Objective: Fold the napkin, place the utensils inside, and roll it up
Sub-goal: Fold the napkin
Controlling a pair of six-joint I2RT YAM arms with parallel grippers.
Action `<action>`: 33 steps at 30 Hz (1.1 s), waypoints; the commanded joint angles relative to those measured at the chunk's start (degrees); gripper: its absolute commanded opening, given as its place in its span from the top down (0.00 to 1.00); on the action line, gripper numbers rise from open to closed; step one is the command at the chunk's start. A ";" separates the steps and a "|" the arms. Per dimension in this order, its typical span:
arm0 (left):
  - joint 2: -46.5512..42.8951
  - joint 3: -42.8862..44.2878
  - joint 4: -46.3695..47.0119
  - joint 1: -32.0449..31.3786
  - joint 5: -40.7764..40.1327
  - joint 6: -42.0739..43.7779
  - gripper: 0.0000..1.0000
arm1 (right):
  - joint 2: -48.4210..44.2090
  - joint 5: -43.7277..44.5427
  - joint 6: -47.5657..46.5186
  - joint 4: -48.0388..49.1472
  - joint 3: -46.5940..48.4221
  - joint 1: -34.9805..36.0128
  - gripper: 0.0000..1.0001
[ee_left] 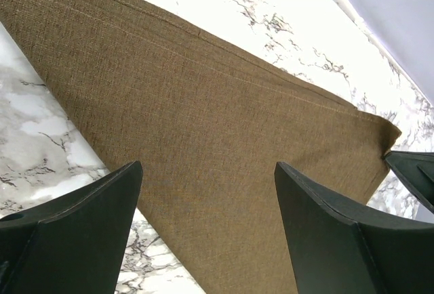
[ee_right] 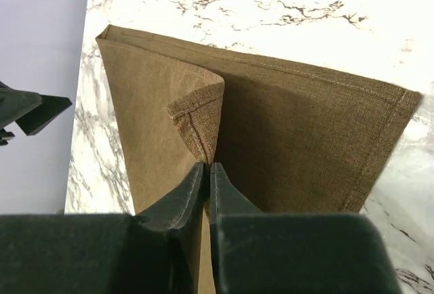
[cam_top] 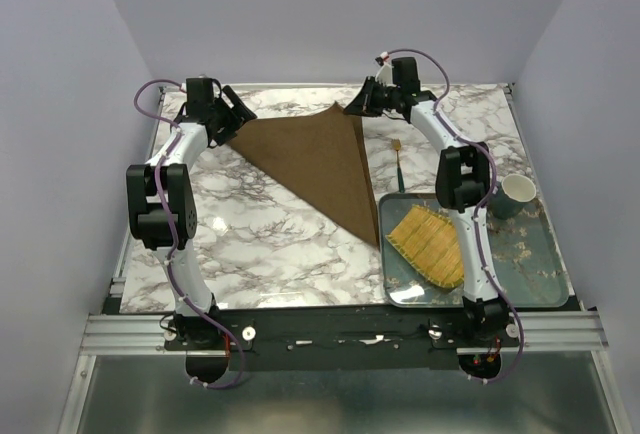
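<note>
The napkin [cam_top: 318, 159] is laid folded into a triangle on the marble table [cam_top: 270, 244], toward its far edge. One turned-up corner is pinched between the closed fingers of the right gripper [ee_right: 207, 169]. The left gripper [ee_left: 207, 179] is held spread over the opposite corner (contact cannot be told). The fork [cam_top: 399, 162] is noted just right of the cloth.

1ea: napkin [cam_top: 320, 169], fork [cam_top: 399, 162], mug [cam_top: 516, 194], mat [cam_top: 428, 244], tray [cam_top: 530, 264]
</note>
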 commanded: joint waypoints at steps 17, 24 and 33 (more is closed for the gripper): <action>-0.74 0.99 1.50 0.02 1.07 0.07 0.12 | -2.29 -3.95 0.96 2.25 0.53 -0.64 0.99; -1.01 0.90 1.50 0.11 0.98 0.16 0.12 | -3.08 -5.09 0.43 3.03 -0.34 -0.55 0.99; -1.01 0.81 1.68 0.19 0.72 0.25 0.12 | -7.91 -6.68 0.08 8.39 -6.05 -0.02 0.99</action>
